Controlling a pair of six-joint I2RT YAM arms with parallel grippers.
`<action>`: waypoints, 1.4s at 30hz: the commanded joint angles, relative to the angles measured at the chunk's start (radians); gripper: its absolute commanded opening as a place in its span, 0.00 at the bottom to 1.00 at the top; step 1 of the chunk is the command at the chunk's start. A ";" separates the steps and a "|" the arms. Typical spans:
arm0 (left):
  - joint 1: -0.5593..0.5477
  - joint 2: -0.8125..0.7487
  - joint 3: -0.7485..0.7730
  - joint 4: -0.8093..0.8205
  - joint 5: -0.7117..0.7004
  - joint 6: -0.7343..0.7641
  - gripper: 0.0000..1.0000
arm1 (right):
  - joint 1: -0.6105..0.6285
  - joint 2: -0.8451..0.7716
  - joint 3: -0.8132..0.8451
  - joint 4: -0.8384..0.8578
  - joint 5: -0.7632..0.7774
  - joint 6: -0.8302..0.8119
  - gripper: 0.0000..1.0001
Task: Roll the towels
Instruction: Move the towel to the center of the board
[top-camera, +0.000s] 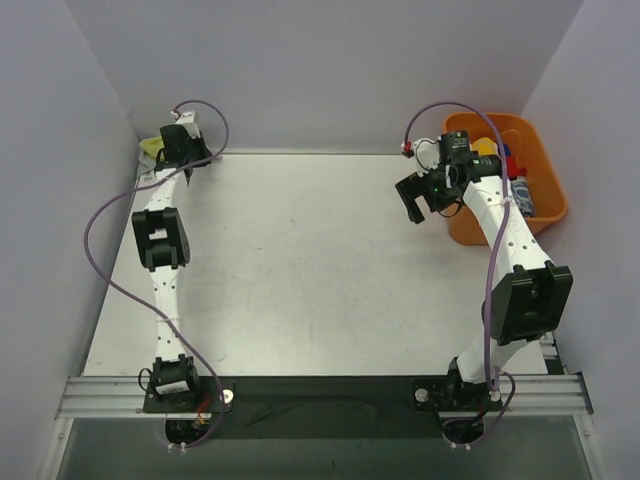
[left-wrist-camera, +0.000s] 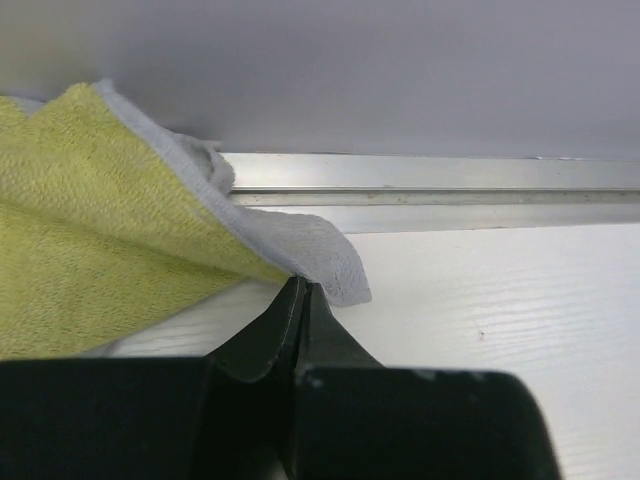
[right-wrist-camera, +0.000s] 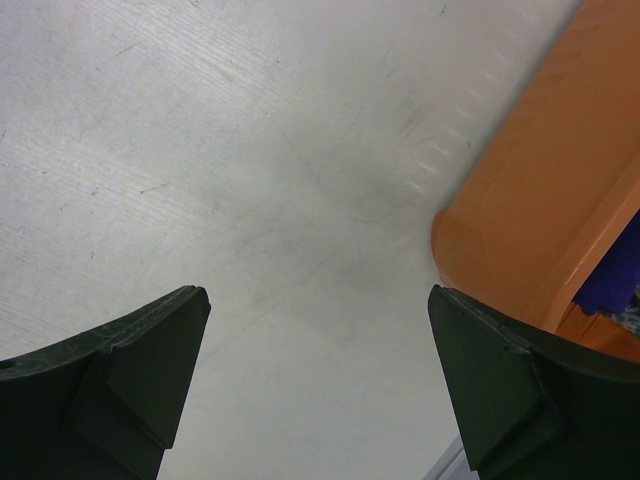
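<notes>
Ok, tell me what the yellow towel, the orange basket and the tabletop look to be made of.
Yellow-green towel: soft looped cloth, probably microfibre or terry; nubbly matte pile, grey stitched edge. Orange basket: moulded plastic, smooth with faint sheen. Table: hard white board, likely laminate; fine grain lines and scuffs.

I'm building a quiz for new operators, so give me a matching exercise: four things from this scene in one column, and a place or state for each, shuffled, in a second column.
Things
1. left gripper
2. right gripper
3. orange plastic basket
4. pale yellow-green cloth towel

Places or states
A. far right of the white table
B. shut on a grey towel hem
C. far left corner
D. wide open, holding nothing

Pairs: 1-B, 2-D, 3-A, 4-C
</notes>
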 joint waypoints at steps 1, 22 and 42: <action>-0.006 -0.135 -0.110 0.112 0.117 -0.013 0.00 | -0.003 -0.042 0.005 -0.029 0.006 -0.011 0.98; 0.005 -0.192 -0.148 0.077 -0.116 -0.140 0.90 | -0.009 0.002 0.047 -0.028 0.007 0.015 0.99; -0.056 -0.105 -0.029 -0.010 0.078 0.042 0.00 | -0.006 0.044 0.097 -0.049 0.065 0.019 1.00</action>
